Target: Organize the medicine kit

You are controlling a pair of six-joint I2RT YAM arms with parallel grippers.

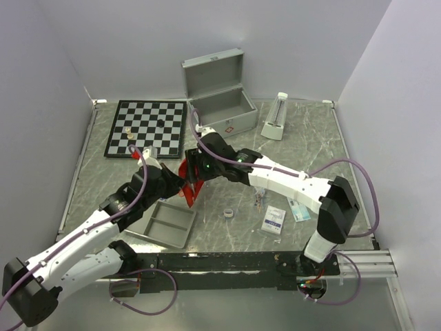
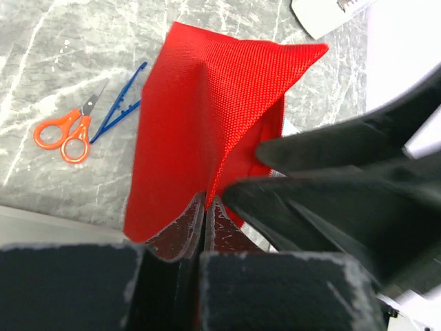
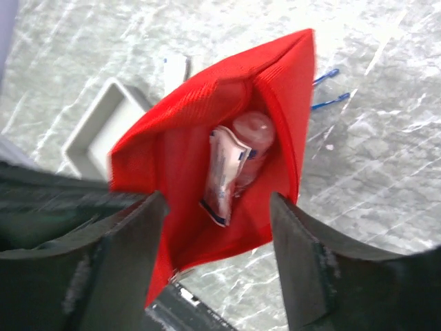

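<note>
A grey marbled table seen from above, with two robot arms reaching toward its middle. The medicine kit, a silver case with its lid raised, stands at the far edge of the table, close to the right arm. Its inside looks bare, though it is too small in the overhead view to be sure. Between the arms a red pouch is held up off the surface. The left gripper has its fingers pressed together on one edge of the fabric. The right gripper is spread wide at the pouch's open mouth and grips nothing. Inside the pouch lie a sachet and a small clear bottle. Other supplies are scattered on the table: a roll of tape, a small box and a flat packet near the right arm, and orange scissors and blue tweezers under the pouch. A grey tray sits near the left arm. A chessboard and a metronome stand to either side of the case. The task appears to be at an early stage: some items are in the pouch, the rest are loose, and nothing visibly sits in the case.
</note>
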